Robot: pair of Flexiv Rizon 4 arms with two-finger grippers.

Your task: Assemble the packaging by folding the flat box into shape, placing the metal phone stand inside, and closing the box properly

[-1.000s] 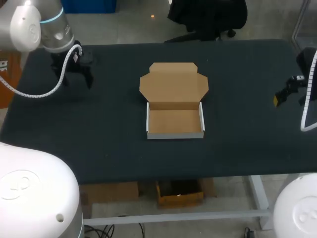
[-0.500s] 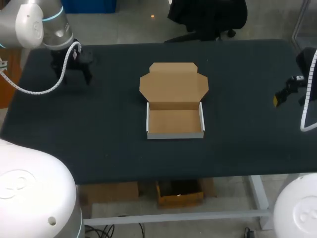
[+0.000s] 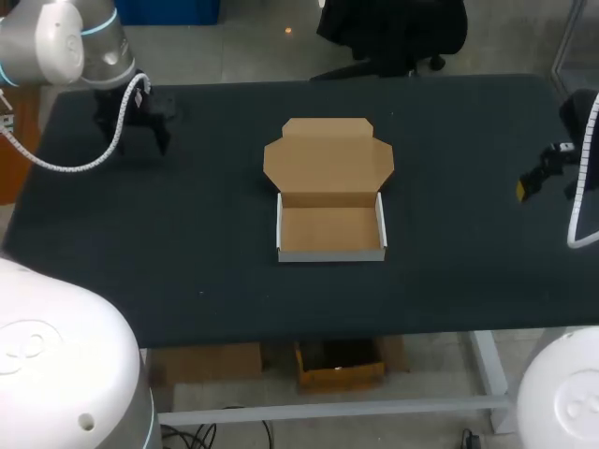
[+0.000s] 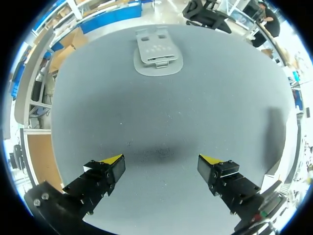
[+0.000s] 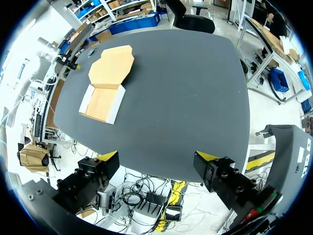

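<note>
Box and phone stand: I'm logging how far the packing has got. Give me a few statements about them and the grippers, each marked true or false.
1. The box is folded into a tray and its lid lies open. True.
2. The phone stand lies inside the box. False: the box is empty, and the stand lies on the table ahead of the left gripper.
3. The left gripper is open and holds nothing. True.
4. The right gripper is shut on the box. False: it is open, near the table's edge, well apart from the box.
</note>
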